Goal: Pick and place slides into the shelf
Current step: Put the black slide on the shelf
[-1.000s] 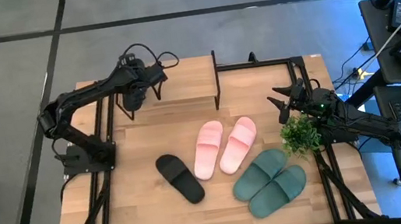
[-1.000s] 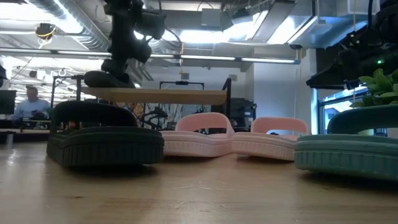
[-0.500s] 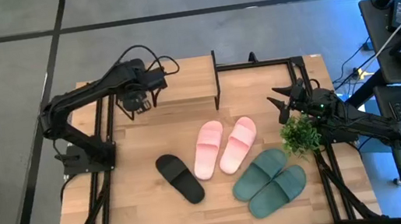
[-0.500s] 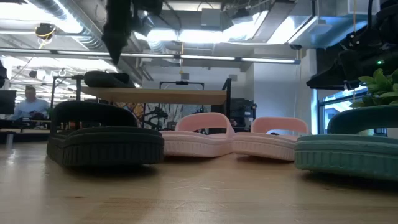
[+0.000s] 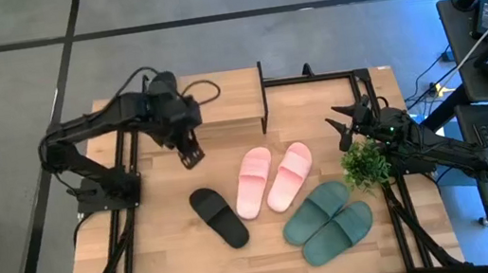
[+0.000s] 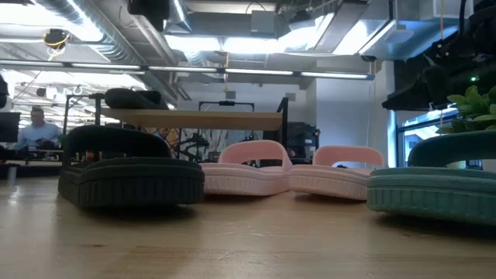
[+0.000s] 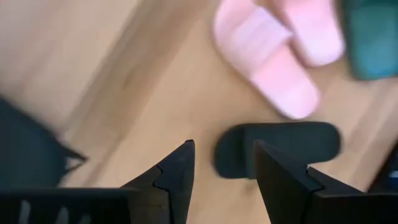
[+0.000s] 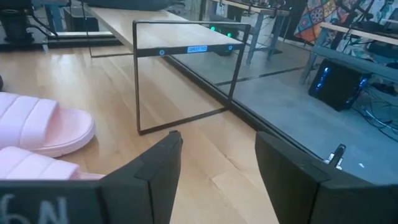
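My left gripper (image 5: 192,157) hangs open over the table in front of the shelf (image 5: 228,103), between it and a black slide (image 5: 218,218) lying sole down on the table. The left wrist view looks down past the open fingers (image 7: 224,145) at that slide (image 7: 283,148). A second black slide (image 6: 133,98) lies on the shelf's plank top (image 6: 201,119); my left arm hides it in the high view. The pink pair (image 5: 272,178) and the green pair (image 5: 328,221) rest on the table. My right gripper (image 5: 346,123) waits open by the right edge.
A small green potted plant (image 5: 365,166) stands just in front of my right gripper, next to the green pair. The shelf's thin black frame (image 8: 186,74) stands ahead of the right gripper. Bare wood shows left of the black slide. A person (image 6: 35,128) sits in the room behind.
My left gripper has risen off the black slide on the shelf top, leaving it lying there. It then swung toward the table's near edge and came out in front of the shelf, toward the black slide on the table. The right arm kept still.
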### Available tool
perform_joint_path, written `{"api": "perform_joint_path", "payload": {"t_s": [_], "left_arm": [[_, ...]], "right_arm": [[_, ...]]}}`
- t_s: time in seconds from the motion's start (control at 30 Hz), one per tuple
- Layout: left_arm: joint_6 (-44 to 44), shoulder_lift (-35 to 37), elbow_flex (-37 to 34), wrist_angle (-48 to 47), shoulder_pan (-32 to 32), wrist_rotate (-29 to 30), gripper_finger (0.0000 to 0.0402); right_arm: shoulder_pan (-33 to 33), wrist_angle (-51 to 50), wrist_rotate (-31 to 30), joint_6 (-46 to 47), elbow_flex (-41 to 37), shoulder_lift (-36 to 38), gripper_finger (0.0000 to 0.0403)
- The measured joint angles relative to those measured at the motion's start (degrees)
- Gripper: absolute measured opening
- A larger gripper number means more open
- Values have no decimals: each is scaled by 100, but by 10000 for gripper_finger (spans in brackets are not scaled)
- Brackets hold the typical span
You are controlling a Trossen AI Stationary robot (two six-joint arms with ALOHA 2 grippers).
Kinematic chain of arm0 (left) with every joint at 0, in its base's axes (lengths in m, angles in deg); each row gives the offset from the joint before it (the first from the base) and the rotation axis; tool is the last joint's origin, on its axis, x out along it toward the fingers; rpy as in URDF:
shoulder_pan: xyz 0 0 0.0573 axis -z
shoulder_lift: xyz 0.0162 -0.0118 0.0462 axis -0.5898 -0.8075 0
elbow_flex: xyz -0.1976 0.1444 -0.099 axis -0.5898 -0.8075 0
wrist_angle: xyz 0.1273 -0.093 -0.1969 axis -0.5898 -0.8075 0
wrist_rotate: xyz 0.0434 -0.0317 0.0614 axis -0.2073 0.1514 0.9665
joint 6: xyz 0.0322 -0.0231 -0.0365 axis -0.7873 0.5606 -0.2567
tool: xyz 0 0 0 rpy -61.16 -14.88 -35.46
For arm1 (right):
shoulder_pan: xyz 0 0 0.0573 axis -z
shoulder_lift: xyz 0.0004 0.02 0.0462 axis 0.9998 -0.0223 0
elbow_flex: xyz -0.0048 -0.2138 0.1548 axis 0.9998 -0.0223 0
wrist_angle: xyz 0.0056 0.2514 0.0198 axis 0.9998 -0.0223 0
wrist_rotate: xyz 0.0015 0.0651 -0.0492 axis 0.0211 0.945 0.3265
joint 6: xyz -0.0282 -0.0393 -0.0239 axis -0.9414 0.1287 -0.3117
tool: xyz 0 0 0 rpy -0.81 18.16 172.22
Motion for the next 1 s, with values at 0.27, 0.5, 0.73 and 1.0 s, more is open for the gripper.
{"api": "perform_joint_path", "payload": {"t_s": [0.27,0.5,0.73,1.0], "left_arm": [[1099,-13,-934,1117,716,-939,154],[2132,-11,-2118,1981,917,-1277,154],[2806,-11,-3161,2671,965,-1281,154],[3052,-13,-4018,3650,959,-1425,154]], "right_arm": [[0,0,-12,-1,0,0,206],[0,2,-13,-3,0,0,206],[-2,2,-15,12,0,0,206],[-2,2,-15,47,0,0,206]]}}
